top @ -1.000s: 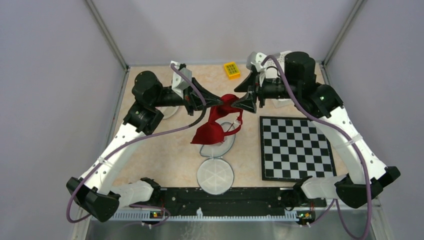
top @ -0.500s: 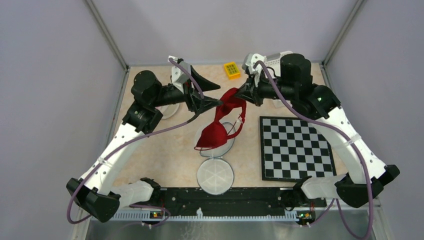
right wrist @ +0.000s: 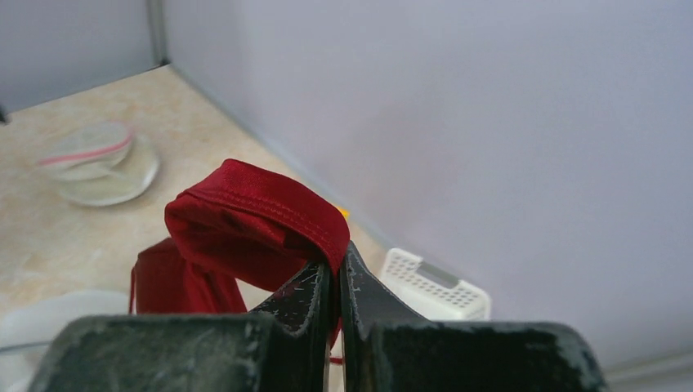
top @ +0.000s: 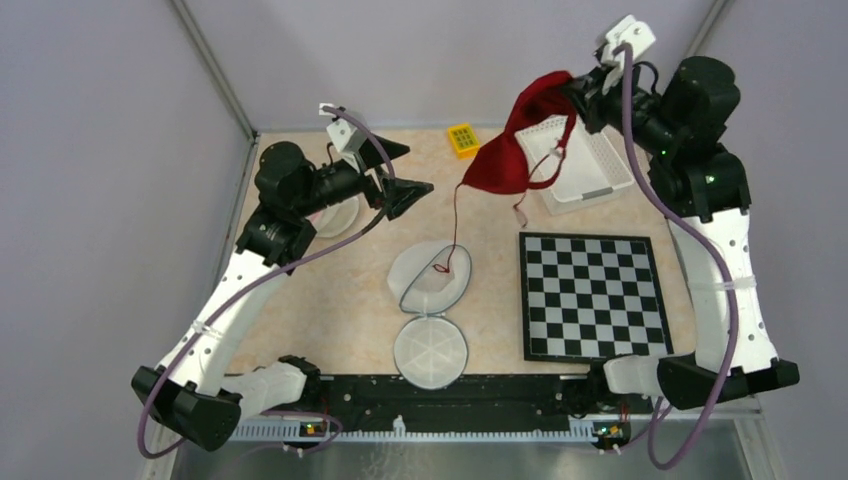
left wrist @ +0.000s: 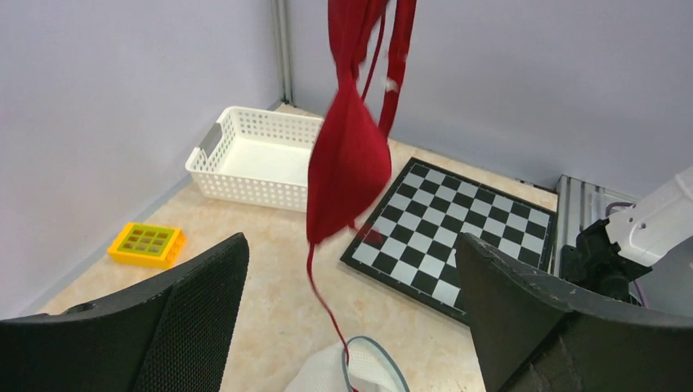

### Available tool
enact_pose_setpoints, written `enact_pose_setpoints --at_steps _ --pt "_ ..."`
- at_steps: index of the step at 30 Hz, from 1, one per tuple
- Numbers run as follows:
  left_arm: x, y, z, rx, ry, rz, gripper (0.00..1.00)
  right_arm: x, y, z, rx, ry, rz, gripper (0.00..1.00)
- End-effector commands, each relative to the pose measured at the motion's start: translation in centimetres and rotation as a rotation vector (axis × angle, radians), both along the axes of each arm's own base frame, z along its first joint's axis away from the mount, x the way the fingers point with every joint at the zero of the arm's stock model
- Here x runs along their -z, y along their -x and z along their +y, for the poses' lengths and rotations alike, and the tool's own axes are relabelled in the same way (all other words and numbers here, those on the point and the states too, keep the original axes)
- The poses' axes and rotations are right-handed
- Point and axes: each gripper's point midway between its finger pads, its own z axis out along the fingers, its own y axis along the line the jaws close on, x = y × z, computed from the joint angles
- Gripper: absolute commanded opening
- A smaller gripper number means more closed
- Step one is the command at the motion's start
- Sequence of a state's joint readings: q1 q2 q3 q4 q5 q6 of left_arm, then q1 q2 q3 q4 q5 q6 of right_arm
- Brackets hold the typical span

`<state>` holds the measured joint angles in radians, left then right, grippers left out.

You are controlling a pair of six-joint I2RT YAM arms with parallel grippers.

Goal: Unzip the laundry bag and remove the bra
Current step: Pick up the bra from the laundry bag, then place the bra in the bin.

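Note:
The red bra point(top: 505, 160) hangs in the air at the back right, pinched at its top by my right gripper point(top: 573, 86), which is shut on it. The right wrist view shows a fold of the bra point(right wrist: 253, 212) clamped in the right gripper point(right wrist: 337, 255). One thin strap trails down into the white mesh laundry bag point(top: 428, 278), which lies open mid-table with its round flap point(top: 430, 350) spread toward me. My left gripper point(top: 405, 170) hovers left of the bra, open and holding nothing. From the left wrist, the bra point(left wrist: 347, 163) dangles beyond the left gripper point(left wrist: 351, 245), above the bag point(left wrist: 359, 371).
A white basket point(top: 590, 165) stands at the back right, below the raised bra. A chessboard point(top: 592, 295) lies on the right. A yellow block point(top: 462, 139) sits near the back wall. Another white mesh bag, with a pink zip, lies under the left arm.
My left gripper opened, let go of the bra and drew back left. The right gripper shut on the bra and lifted it up and toward the back right, out of the bag.

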<state>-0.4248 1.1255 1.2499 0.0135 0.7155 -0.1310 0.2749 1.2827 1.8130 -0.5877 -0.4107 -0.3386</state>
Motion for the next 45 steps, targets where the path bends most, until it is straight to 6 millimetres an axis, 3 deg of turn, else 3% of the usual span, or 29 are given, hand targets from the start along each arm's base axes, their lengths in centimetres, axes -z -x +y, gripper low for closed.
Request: enact_pose_setpoints --at_steps 1,11,15,19,25,34,45 --pt "0.7 -0.3 0.7 -0.044 -0.002 0.011 0.99 -5.3 -3.1 -3.7 0.123 -0.053 -0.169 0.0" --pt "3.0 -0.3 0.7 -0.041 -0.026 0.05 0.99 -9.2 -10.7 -11.9 0.305 -0.165 -0.24 0.0" --pt "3.8 -0.5 0.7 -0.041 -0.036 0.065 0.99 -13.1 -11.6 -14.4 0.33 -0.252 -0.306 0.0" --pt "4.3 -0.6 0.7 -0.042 -0.04 0.072 0.99 -15.0 -12.4 -15.3 0.341 -0.291 -0.366 0.0" --pt "4.8 -0.5 0.8 -0.042 -0.049 0.077 0.99 -15.4 -13.8 -16.6 0.394 -0.317 -0.416 0.0" --pt "5.4 -0.5 0.8 -0.038 -0.061 0.075 0.99 -13.3 -17.5 -19.4 0.5 -0.323 -0.419 0.0" --pt "6.5 -0.7 0.8 -0.03 -0.074 0.093 0.99 -15.7 -16.5 -21.7 0.56 -0.353 -0.519 0.0"
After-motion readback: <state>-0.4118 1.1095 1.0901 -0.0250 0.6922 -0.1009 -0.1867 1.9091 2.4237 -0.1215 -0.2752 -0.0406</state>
